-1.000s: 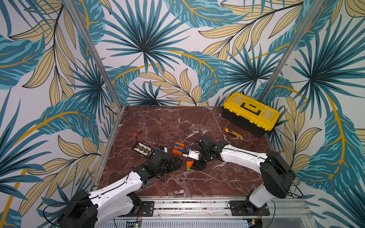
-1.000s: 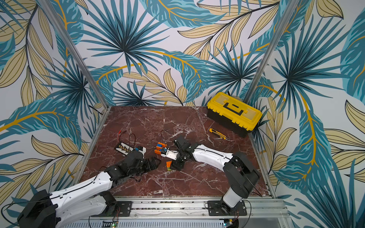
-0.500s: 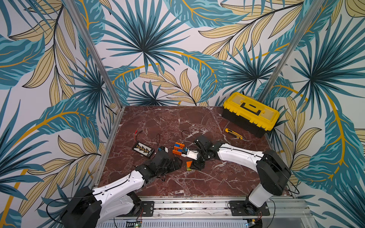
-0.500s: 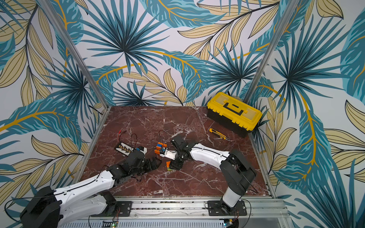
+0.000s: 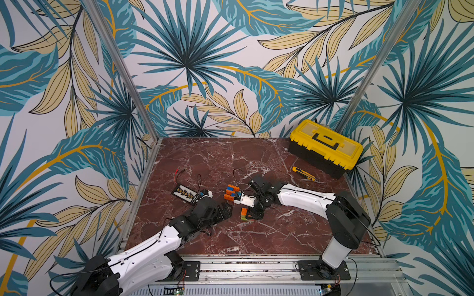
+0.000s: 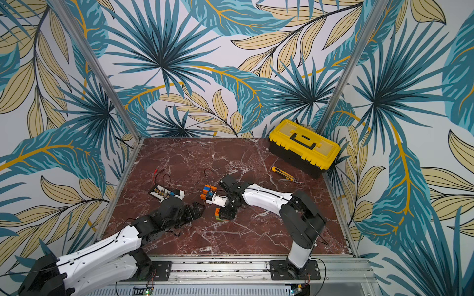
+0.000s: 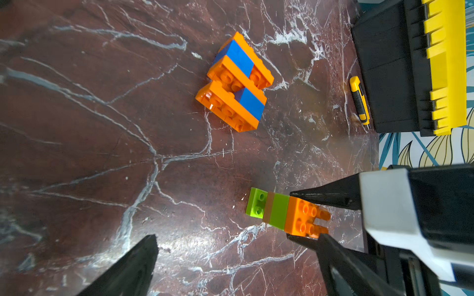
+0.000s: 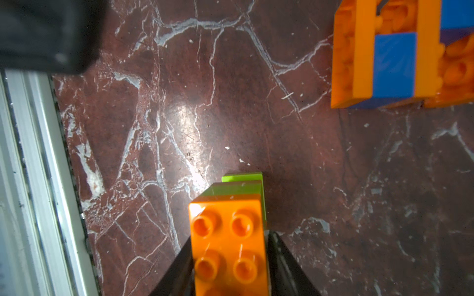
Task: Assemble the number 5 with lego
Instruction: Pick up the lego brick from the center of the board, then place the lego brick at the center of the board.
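A dark red marble desk [image 5: 256, 159] sits inside walls papered with teal and yellow palm leaves. The right pincer [image 7: 305, 216] has just drawn in and now clamps the orange end of a small orange and green brick stack [image 7: 277, 211] lying on the desk. The left pincer [image 5: 228, 208] hangs wide apart just beside it, holding nothing. An orange and blue brick piece [image 7: 236, 84] lies nearby, apart from the stack. With the grip made, the stack looks ready to be carried to that piece.
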